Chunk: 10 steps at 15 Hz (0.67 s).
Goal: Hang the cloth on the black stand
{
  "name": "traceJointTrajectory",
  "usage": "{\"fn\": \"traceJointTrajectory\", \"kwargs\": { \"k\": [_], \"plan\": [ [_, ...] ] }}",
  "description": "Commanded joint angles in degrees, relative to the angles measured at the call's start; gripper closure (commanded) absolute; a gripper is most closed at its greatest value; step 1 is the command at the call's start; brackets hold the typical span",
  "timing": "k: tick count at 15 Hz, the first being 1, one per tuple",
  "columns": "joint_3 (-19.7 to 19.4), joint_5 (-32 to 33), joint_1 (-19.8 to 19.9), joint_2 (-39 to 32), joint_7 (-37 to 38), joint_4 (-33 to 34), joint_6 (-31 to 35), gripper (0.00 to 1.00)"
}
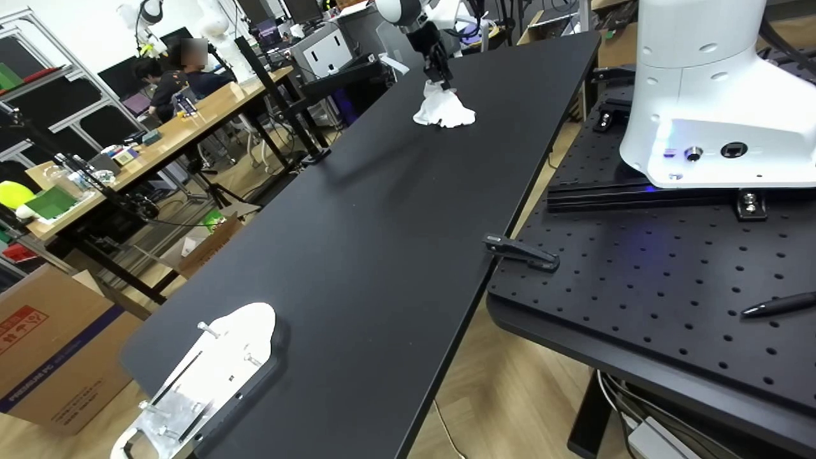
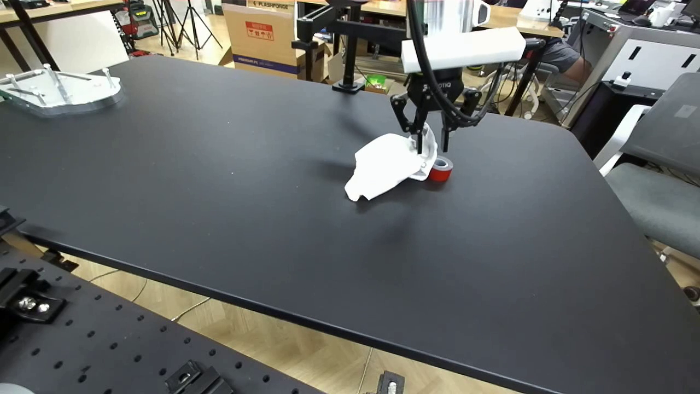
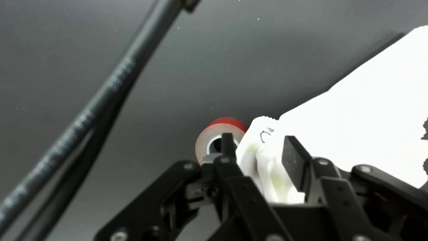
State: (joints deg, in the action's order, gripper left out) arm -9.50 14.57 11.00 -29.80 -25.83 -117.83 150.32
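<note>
Cloth [image 2: 383,164], white and thin, lies on the black table [image 2: 246,208] right beside a small red-sided roll of tape [image 2: 440,173], so close that I cannot tell whether the two touch. Its flatter part spreads away from the roll and ends in a ragged edge; the part next to the roll is bunched into a raised fold bearing a few small dark marks. Over that fold, at the roll's side, hangs the claw [image 2: 432,148], pointing down, its fingers [image 2: 445,141] partway apart. I see the fold standing loosely in the space between them, one finger close above the roll; whether either brushes the fabric, I cannot tell. At the table's edge, well apart from the roll, rises a black stand [image 2: 350,57] with a bar reaching sideways. Farther still from the roll, toward the table's opposite end, rests a white board [image 1: 239,350] with pegs sticking up. A grey chair [image 2: 664,137] stands beyond the end nearer the roll.
</note>
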Motion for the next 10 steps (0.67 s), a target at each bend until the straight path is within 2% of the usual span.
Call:
{"fn": "traceJointTrajectory", "kwargs": {
  "k": [1,2,4,6,10],
  "plan": [
    [2.5,-2.0,2.4,-1.6,0.4,2.4,-0.3,0.89],
    [3.5,-3.7,3.1,-1.8,0.5,2.6,-0.2,0.95],
    [6.2,-8.4,5.0,-2.2,0.0,3.2,-0.4,1.0],
    [8.7,-13.2,6.7,-2.3,-0.4,3.5,-0.3,1.0],
    [10.9,-17.8,8.3,-1.6,-1.0,3.4,1.1,1.0]
  ]
}}
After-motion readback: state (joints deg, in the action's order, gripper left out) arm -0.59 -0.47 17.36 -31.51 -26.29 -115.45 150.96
